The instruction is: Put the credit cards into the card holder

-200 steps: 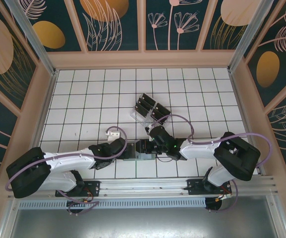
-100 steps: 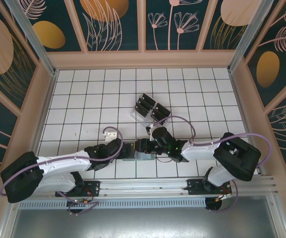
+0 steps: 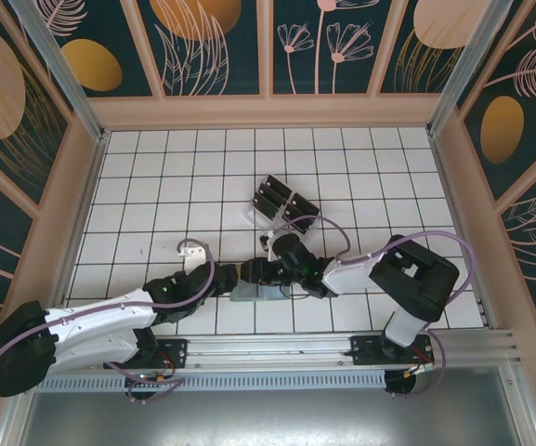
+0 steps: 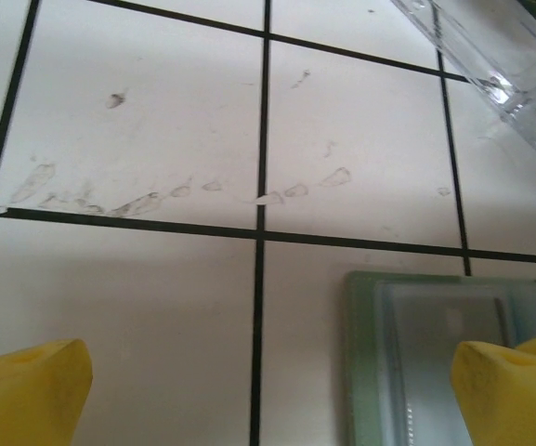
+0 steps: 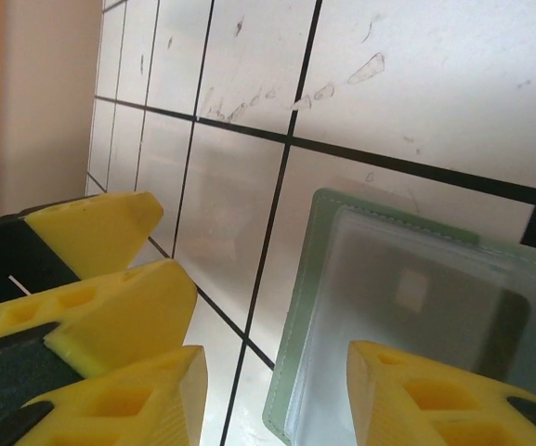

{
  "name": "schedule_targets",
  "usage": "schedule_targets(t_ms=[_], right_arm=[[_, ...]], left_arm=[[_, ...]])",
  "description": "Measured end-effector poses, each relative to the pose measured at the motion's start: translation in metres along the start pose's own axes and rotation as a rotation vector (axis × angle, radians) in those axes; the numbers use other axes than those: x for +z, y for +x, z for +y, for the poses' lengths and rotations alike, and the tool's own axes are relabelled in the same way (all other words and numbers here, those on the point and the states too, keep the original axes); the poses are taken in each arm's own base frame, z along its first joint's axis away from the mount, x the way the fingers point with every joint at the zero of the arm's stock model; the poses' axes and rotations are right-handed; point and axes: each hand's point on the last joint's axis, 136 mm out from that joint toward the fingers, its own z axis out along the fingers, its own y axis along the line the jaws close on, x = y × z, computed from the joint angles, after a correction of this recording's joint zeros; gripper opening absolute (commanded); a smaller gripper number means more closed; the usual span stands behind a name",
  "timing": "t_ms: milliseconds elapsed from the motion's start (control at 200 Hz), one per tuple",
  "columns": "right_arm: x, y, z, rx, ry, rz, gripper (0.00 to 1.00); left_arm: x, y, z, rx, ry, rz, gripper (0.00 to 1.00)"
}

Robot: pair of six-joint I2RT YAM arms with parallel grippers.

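The left gripper point(image 4: 269, 376) has its two yellow fingers point(image 4: 28, 390) spread as wide as they go. Nothing is held in them. The green card holder point(image 4: 416, 358) lies flat on the white tiled table point(image 4: 137, 139). It is in the gap between those fingers, close to one finger and well away from the other. Past the fingertips, off to one side, sits the clear rack point(image 4: 495, 60).

The right gripper point(image 5: 277, 362) has its fingers point(image 5: 435, 400) apart too, and they pinch nothing. The card holder lies under them. One finger hangs over the holder's see-through window, and the holder's rounded corner shows in the gap between the two. It cannot be told whether that finger touches the holder.

From above, the two grippers come tip to tip right at the card holder. The black credit cards point(image 3: 269, 199) stand in the clear rack, beyond both sets of fingers and apart from the holder.
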Motion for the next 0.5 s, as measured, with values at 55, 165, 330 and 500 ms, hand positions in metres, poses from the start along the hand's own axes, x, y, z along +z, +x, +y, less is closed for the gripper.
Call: schedule_targets(t_ms=[55,165,330,500], right_arm=[[0.001,-0.001,0.001,-0.003,0.005,0.007,0.44],[-0.004,-0.01,0.006,-0.035,0.031,0.015,0.44],[-0.041,-0.076,0.048,-0.164,0.054,-0.104,0.44],[-0.088,-0.15,0.062,-0.31,0.224,-0.247,0.43]], left_arm=[[0.0,0.0,0.001,-0.003,-0.004,-0.003,0.99],[0.0,-0.001,0.001,-0.006,-0.005,-0.005,0.99],[0.004,0.005,0.003,0.006,-0.018,0.014,0.99],[0.008,0.009,0.004,0.025,-0.039,0.031,0.99]])
